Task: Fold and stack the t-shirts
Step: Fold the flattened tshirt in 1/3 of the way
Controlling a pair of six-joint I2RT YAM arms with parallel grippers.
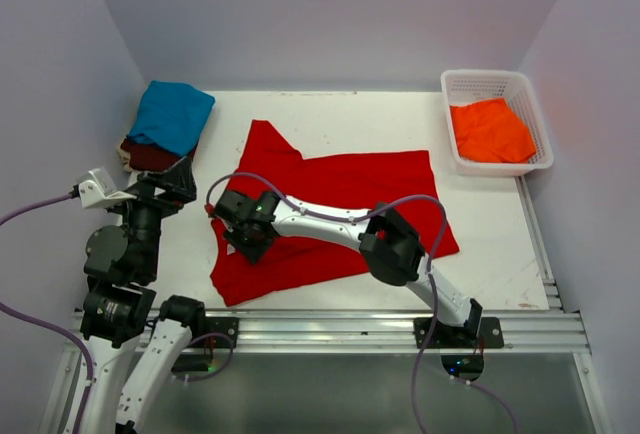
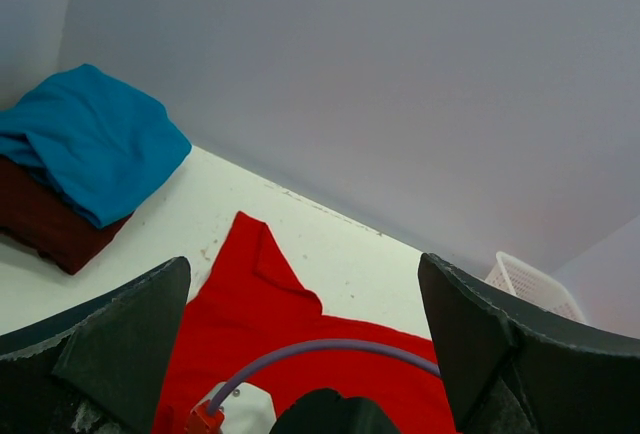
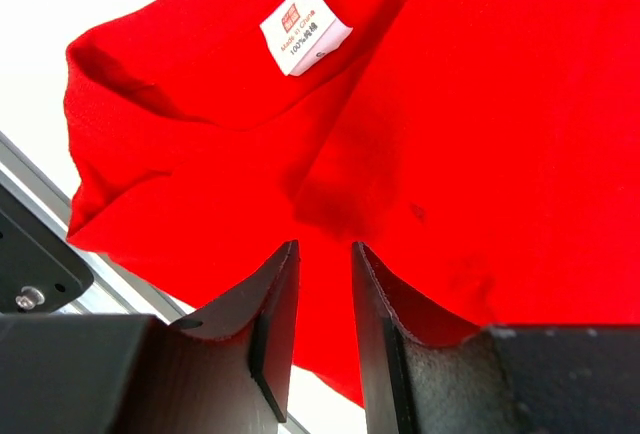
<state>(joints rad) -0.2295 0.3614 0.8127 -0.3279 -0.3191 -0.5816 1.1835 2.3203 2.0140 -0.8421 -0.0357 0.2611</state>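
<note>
- The red t-shirt [image 1: 350,179] lies spread on the desk [image 1: 480,224], long axis running left to right — collar and label [image 3: 306,26] at the left end.
- The right fingers [image 3: 270,334] hang over that collar end with a narrow gap between them. Whether they nip cloth we cannot tell.
- The left fingers [image 2: 120,344] stand wide apart, holding nothing, high above the desk, left of the shirt — the cloth lies ahead and to their right.
- We judge only the right arm well placed for the left end, so the fold likely starts there.
</note>
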